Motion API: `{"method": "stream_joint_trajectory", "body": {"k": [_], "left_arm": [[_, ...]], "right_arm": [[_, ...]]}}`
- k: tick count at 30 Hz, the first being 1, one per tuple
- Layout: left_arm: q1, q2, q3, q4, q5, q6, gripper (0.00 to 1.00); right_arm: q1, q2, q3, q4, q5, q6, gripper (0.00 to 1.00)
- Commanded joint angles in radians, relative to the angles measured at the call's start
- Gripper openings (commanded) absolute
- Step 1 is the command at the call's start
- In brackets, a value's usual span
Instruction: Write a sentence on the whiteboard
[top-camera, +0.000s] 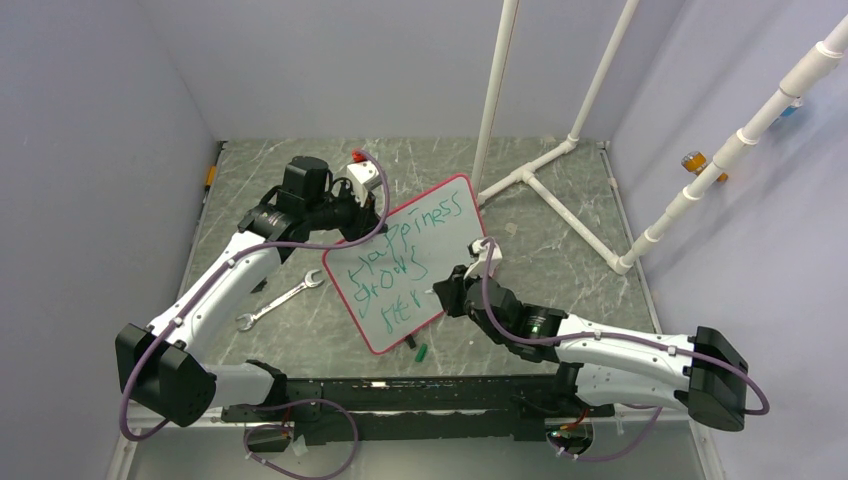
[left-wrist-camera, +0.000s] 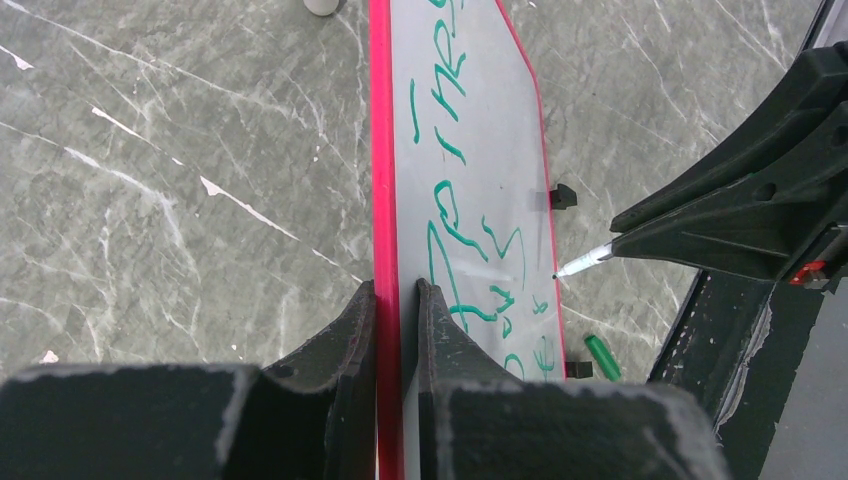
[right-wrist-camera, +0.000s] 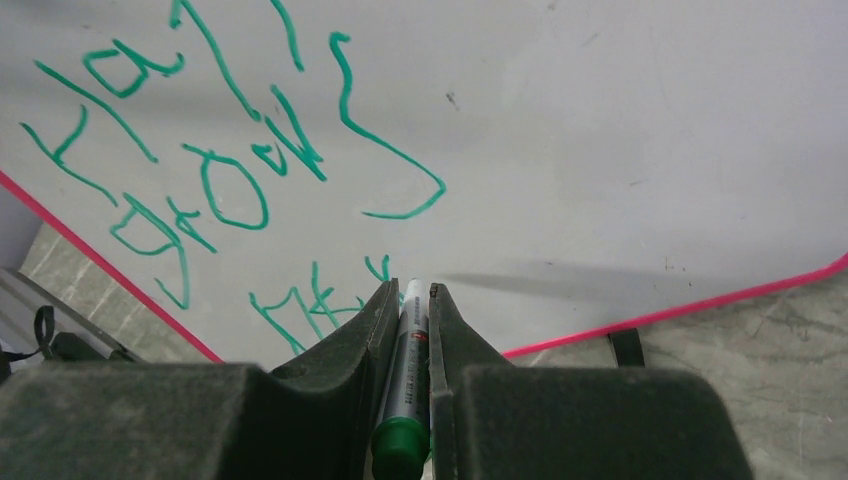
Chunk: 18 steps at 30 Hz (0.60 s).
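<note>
**Robot lab test cell**

Plain lavender panels (top-camera: 100, 150) wall in a marble-patterned table (top-camera: 560, 250). A white PVC pipe frame (top-camera: 495, 90) stands at the back, and cabled robot arms (top-camera: 225, 270) are bolted to a black rail (top-camera: 420, 395) in front.

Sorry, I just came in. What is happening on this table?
The left gripper clamps the red edge of the whiteboard. The right gripper holds a marker, its tip by the third line of the green sentence. A wrench and a green cap lie on the table beside the board.
</note>
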Motion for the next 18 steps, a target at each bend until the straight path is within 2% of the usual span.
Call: {"method": "stream_joint_trajectory", "body": {"k": [1, 18], "left_arm": [[-0.001, -0.010, 0.026, 0.028, -0.047, 0.059, 0.00], [0.000, -0.007, 0.027, 0.028, -0.047, 0.060, 0.00]], "right_arm": [[-0.004, 0.009, -0.018, 0.029, 0.019, 0.036, 0.00], [-0.005, 0.111, 0.042, 0.051, 0.051, 0.018, 0.00]]}}
